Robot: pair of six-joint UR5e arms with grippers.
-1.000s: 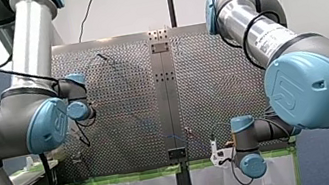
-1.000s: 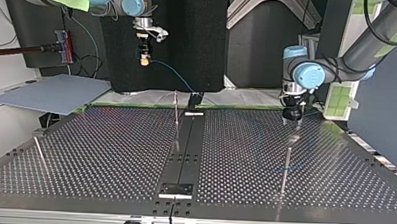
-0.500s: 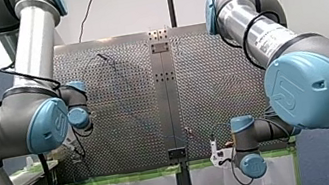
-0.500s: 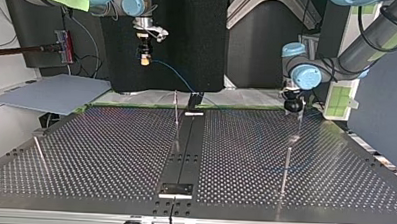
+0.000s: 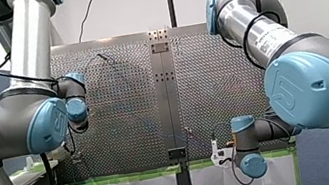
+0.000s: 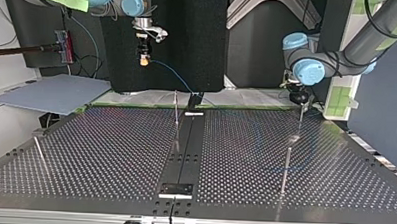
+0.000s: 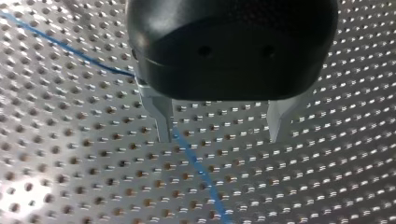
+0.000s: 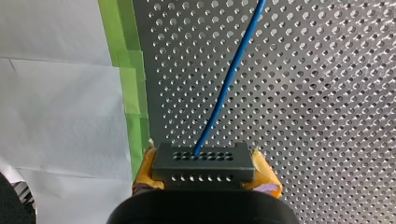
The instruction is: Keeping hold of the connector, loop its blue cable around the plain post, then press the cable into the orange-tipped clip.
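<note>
While my right pincer (image 6: 145, 59), at the upper left of the top view, clamps the black connector (image 8: 203, 161) between yellow pads, its blue cable (image 8: 224, 88) runs over the perforated bench (image 6: 110, 154). My left pincer (image 7: 219, 135) stands wide, with the cable passing one metal finger.

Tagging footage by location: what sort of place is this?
Likely a robotics lab bench: perforated metal table with upright post, green tape edging, my right hand gripping a connector on a blue cable.
</note>
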